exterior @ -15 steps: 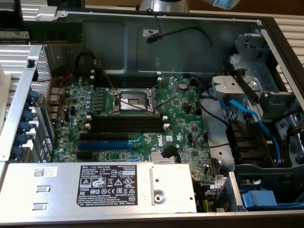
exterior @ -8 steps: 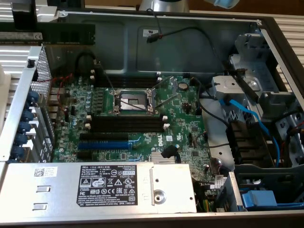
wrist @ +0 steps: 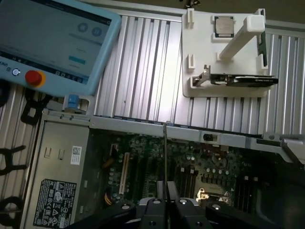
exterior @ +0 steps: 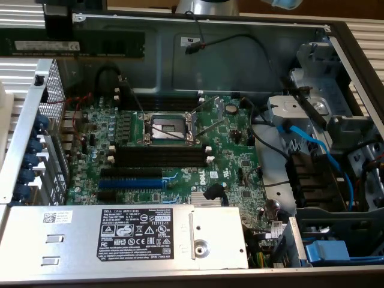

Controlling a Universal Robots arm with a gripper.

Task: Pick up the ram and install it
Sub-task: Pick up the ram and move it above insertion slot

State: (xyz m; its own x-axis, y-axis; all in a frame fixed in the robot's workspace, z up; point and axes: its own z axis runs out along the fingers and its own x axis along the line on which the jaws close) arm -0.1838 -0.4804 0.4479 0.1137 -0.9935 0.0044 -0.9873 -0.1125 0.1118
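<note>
Tool (wrist: 166, 190): the jaws are sitting nearly closed, clamping the ram (wrist: 164, 152) between them. From the wrist the ram is showing edge-on, as a thin dark line running out from the fingertips.

In the exterior view the ram (exterior: 78, 45) is hanging level under the tool, over the case wall (exterior: 240, 54) at the exterior view's left. Its green board, black chips and white label are facing the camera. It is touching nothing but the tool.

Below and ahead of the tool:
- The motherboard (exterior: 180, 150) is lying flat inside the open case.
- The black memory slots (exterior: 159, 155) are standing empty, well apart from the ram.
- The processor socket (exterior: 168, 127) is lying just beside those slots, with its retention levers standing up next to it.
- The blue slot (exterior: 132, 180) is lying on the far side of the memory slots from the socket.
- The power supply (exterior: 120, 237) is lying along one edge of the board.
- Blue and black cables (exterior: 312, 144) are running through the drive bay, apart from the slots.

Outside the case, beyond the tool:
- A white fixture (wrist: 205, 52) is resting on the ribbed surface (wrist: 138, 67).
- The fixture is carrying a processor chip (wrist: 223, 25) and a dark card (wrist: 243, 78).
- A teach pendant (wrist: 52, 38) with a red stop button is lying to the other side of the ram line.
</note>
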